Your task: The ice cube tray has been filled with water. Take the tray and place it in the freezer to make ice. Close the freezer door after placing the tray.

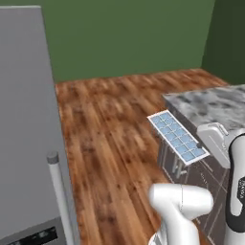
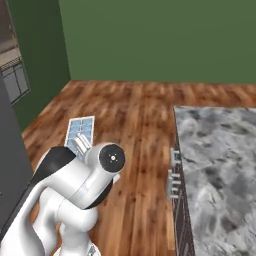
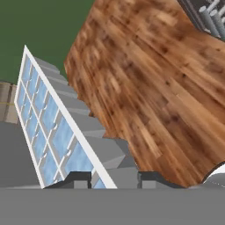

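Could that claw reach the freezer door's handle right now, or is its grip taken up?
Probably not yet: the claw is shut on the ice cube tray, held out over the floor, and the freezer door's bar handle stands apart at the left.

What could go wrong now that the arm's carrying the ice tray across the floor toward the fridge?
1. The gripper holds the ice cube tray by one end only, high over the wooden floor; it might slip.
2. The tray looks tilted, so the water could spill.
3. The freezer door looks open, but the tray may knock against it.

White ice cube tray (image 1: pixel 178 137) (light-blue cells), brown wood-grain floor (image 1: pixel 110 139), green wall (image 1: pixel 129 33).
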Tool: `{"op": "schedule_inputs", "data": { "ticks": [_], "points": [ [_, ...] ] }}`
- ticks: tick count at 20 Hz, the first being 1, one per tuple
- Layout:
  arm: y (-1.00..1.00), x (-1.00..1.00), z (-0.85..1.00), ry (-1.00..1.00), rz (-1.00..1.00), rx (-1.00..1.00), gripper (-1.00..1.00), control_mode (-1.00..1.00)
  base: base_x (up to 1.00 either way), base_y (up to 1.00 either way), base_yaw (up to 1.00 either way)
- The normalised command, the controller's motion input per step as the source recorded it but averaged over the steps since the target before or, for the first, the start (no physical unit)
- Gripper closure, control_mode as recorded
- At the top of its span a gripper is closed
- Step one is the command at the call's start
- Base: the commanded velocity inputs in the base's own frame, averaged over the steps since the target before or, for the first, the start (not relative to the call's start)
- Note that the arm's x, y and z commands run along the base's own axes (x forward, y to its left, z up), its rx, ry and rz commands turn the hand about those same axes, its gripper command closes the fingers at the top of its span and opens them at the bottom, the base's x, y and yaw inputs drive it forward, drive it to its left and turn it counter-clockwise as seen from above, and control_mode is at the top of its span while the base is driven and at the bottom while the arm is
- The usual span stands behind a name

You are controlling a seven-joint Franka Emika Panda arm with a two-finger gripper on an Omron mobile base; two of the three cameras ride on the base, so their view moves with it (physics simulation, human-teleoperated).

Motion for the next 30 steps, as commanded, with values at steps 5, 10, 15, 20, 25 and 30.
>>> {"op": "schedule_inputs", "data": {
  "ticks": [5, 10, 15, 20, 25, 30],
  "points": [
    [0.0, 0.0, 0.0, 0.0, 0.0, 0.0, 1.0, 1.0, 0.86, -0.44, 0.33],
    [0.0, 0.0, 0.0, 0.0, 0.0, 0.0, 1.0, 1.0, 1.0, -0.05, 0.23],
    [0.0, 0.0, 0.0, 0.0, 0.0, 0.0, 1.0, 1.0, 1.0, 0.1, 0.19],
    [0.0, 0.0, 0.0, 0.0, 0.0, 0.0, 1.0, 1.0, 0.96, 0.05, 0.23],
    [0.0, 0.0, 0.0, 0.0, 0.0, 0.0, 1.0, 1.0, 0.74, 0.0, 0.3],
    [0.0, 0.0, 0.0, 0.0, 0.0, 0.0, 1.0, 1.0, 0.5, 0.0, 0.41]
  ]
}}
